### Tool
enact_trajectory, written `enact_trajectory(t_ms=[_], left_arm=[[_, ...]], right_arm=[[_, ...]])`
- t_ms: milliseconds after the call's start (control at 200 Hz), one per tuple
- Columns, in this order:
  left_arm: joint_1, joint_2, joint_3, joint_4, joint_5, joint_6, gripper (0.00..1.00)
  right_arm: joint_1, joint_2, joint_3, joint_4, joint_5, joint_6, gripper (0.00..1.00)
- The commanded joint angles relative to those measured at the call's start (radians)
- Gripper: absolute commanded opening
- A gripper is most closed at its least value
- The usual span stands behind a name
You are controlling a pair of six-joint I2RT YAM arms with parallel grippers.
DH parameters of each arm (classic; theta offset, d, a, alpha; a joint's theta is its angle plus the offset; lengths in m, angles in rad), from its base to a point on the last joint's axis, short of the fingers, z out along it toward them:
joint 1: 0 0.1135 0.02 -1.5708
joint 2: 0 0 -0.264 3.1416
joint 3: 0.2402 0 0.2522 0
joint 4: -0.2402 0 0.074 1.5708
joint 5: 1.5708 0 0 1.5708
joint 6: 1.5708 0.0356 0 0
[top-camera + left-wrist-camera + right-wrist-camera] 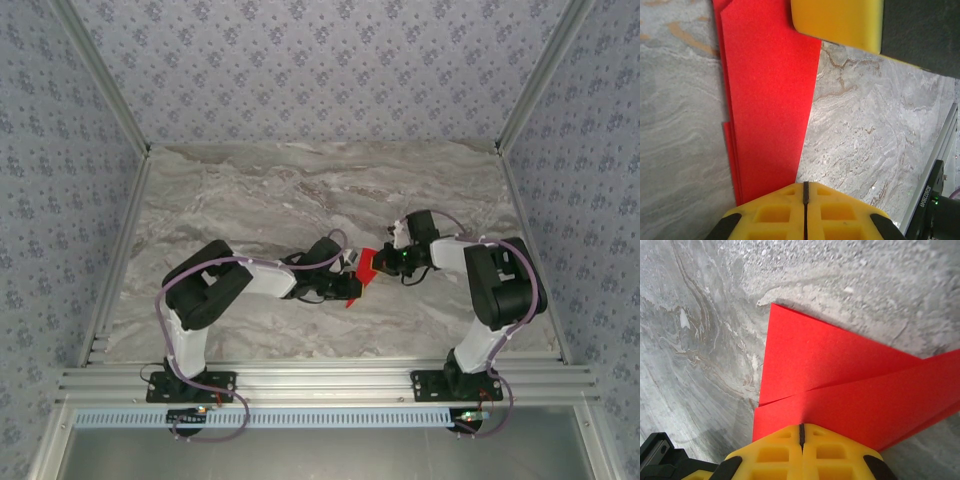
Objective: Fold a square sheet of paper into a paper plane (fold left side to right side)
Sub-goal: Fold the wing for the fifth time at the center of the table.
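Two clenched grips on folded red paper (366,264): left gripper (805,186), right gripper (801,427), opposite ends, centre of table (300,190). Black housing (942,222) printed code (926,197) partly readable.

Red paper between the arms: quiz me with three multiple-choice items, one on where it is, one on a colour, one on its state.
1. Where is the red paper?
A. Between the left claw and the right claw, near the middle of the marble table
B. Far left corner
C. Far right corner

2. What colour are the claw fingers?
A. Blue
B. Yellow
C. White

3. What state is the paper in?
A. Flat unfolded square
B. Crumpled ball
C. Folded into overlapping layers

Answers:
1 A: the top view shows it bridging the two claw tips.
2 B: both wrist views show yellow fingers shut on the paper.
3 C: the wrist views show stacked edges and an overlapping flap.
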Motion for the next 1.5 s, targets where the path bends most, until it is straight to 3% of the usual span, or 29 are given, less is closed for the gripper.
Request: enact_trajectory(t_ms=[0,505,959,1119,1309,1494], left_arm=[[-0.012,0.066,-0.040,-0.170,-0.028,-0.007,0.06],[-0.012,0.058,-0.043,-0.172,-0.031,-0.007,0.06],[-0.012,0.043,-0.054,-0.164,-0.034,-0.008,0.06],[-0.012,0.033,-0.055,-0.158,-0.034,-0.006,0.06],[-0.013,0.025,-0.045,-0.150,-0.028,-0.004,0.07],[-0.013,0.012,-0.041,-0.153,-0.027,-0.001,0.07]], right_arm=[[-0.071,0.046,0.030,-0.010,0.167,-0.048,0.03],[-0.139,0.094,0.129,-0.050,0.136,-0.065,0.04],[-0.221,0.131,0.106,0.048,-0.026,-0.021,0.03],[-0.230,0.053,0.101,0.007,-0.008,-0.044,0.04],[-0.189,-0.099,0.054,-0.032,-0.025,-0.048,0.04],[-0.053,-0.116,0.000,0.041,-0.069,0.040,0.05]])
